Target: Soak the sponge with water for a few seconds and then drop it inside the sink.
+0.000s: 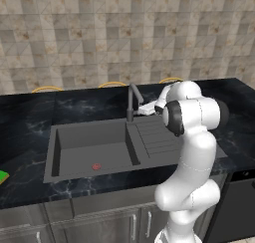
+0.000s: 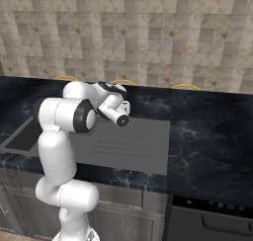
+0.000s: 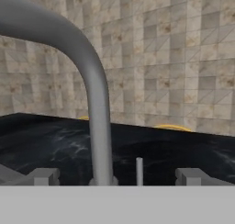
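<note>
Black countertop (image 1: 30,117); arm reaches toward tap (image 1: 132,100) (sink (image 1: 89,150) dry), tool (image 3: 117,176) fingers apart

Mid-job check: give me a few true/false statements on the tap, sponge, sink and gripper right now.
1. Water is running from the tap. False: no stream shows.
2. The gripper is open, its fingertips either side of the tap's stem. True.
3. The sponge lies in the sink. False: it sits on the counter at the far left edge of the left base view.
4. A small red spot marks the basin floor. True.
5. The gripper holds the sponge. False: it holds nothing.
</note>
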You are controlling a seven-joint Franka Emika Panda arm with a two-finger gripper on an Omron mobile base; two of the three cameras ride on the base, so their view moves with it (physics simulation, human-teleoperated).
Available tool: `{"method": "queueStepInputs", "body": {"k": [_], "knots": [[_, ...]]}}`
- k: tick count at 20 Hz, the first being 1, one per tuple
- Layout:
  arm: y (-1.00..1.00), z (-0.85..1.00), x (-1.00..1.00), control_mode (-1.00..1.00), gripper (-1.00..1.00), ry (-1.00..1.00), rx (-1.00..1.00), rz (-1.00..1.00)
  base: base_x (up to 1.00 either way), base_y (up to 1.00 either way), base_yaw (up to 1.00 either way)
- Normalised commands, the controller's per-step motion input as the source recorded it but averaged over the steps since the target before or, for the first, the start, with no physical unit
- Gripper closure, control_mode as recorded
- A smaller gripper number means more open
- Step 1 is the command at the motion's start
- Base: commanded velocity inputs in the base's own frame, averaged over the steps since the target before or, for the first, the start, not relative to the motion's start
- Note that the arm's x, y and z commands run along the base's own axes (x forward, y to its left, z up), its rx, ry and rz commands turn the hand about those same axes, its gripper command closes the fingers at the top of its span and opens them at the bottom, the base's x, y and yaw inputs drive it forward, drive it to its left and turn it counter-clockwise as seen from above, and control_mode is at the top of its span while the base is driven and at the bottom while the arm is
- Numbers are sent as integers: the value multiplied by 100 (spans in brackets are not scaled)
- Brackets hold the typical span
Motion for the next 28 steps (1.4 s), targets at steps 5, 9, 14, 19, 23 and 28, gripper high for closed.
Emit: {"method": "queueStepInputs", "body": {"k": [5, 9, 14, 19, 23, 28], "knots": [[1, -1, 10, -100, -100, 0, 0, -2, 0, 0, 0], [1, -7, 2, -100, -100, 0, 0, -4, 0, 0, 0], [0, -9, 4, -100, -100, 0, 0, -4, 0, 0, 0], [0, -14, 6, -100, -100, 0, 0, -4, 0, 0, 0], [0, -16, 5, -100, -100, 0, 0, -3, 0, 0, 0], [0, -20, 1, -100, -100, 0, 0, -2, 0, 0, 0]]}}
